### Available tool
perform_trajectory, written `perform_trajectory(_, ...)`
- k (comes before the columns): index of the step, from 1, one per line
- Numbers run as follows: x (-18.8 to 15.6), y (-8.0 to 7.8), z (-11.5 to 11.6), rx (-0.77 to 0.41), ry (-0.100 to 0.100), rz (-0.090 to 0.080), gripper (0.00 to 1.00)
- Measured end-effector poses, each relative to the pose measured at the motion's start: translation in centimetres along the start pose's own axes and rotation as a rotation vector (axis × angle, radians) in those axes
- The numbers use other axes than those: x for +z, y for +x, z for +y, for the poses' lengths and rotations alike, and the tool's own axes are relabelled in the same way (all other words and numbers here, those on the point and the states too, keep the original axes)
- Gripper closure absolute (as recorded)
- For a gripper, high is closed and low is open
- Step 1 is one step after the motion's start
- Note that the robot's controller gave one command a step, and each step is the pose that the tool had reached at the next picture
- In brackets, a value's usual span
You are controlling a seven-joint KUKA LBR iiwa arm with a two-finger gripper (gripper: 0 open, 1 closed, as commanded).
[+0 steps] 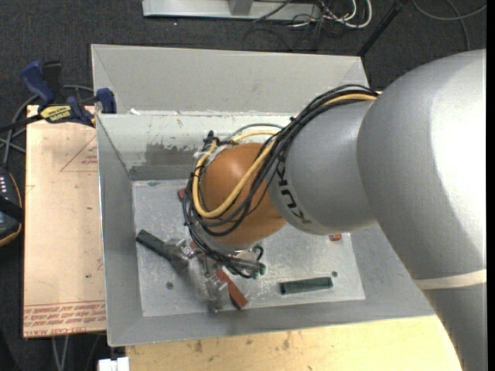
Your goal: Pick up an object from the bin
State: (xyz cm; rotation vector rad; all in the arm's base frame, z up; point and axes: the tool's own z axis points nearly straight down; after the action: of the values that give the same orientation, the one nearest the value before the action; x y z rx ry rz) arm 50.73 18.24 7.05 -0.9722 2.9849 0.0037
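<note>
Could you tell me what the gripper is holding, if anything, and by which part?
Cannot be told: the gripper sits low beside a reddish-brown piece at the front of the bin.

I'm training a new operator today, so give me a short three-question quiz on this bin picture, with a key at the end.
1. True or false: in the camera view, the green bar lies to the right of the gripper.
2. Fill in: in the view, the small red bit sits ____ than the green bar (higher or lower).
3. Which lies nearest the gripper?
A) the green bar
B) the reddish piece
C) the small red bit

Key: 1 true; 2 higher; 3 B.
</note>
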Motion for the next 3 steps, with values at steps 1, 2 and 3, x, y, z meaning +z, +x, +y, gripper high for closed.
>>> perform_trajectory(1, -2.9, -4.0, -6.0, 0.141, 0.004, -0.005, 0.00)
perform_trajectory(2, 0.2, -11.2, -1.1, 0.010, 0.000, -0.003, 0.00)
perform_trajectory(3, 0.0, -11.1, -1.3, 0.015, 0.000, -0.001, 1.00)
